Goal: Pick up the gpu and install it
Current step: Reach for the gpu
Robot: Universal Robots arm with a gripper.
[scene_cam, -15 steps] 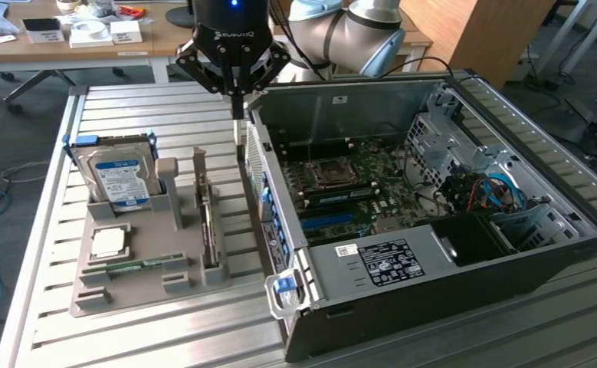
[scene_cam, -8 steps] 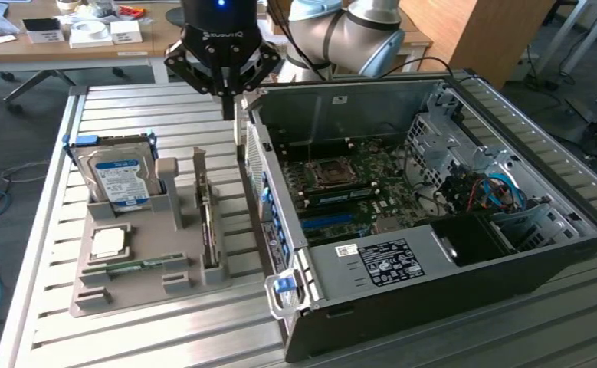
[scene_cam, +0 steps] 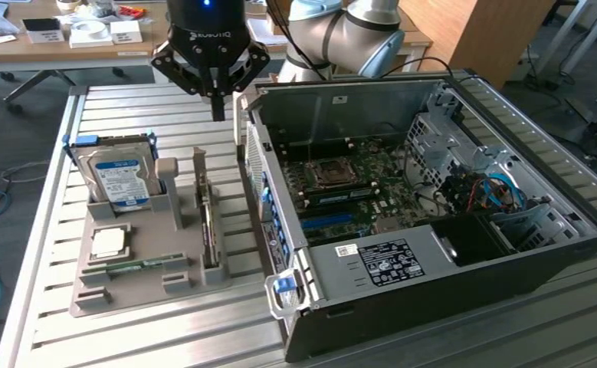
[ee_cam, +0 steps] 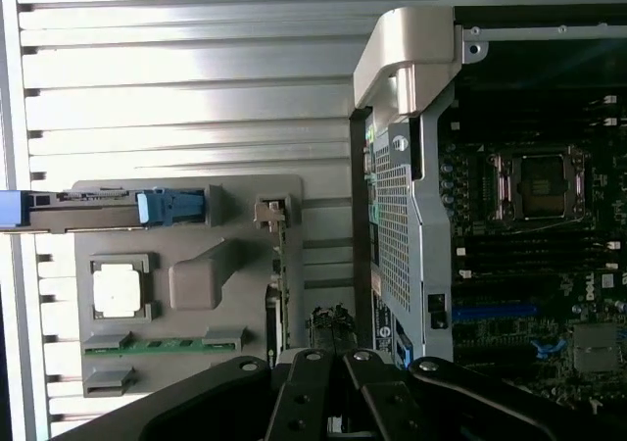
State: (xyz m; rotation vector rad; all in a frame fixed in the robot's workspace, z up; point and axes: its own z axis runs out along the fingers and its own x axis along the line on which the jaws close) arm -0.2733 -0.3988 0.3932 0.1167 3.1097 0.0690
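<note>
Hand (scene_cam: 218, 115) above the bench (scene_cam: 124, 337), gpu (scene_cam: 208, 230) in its tray (scene_cam: 165, 280)

The hand's fingers are pressed together with nothing between them; it hangs over the bench near the tray's far end and the open case (scene_cam: 543, 253); the gpu stands on edge in the tray slot nearest the case, apart from the hand; a drive (scene_cam: 119, 180) stands upright in the same tray.
</note>
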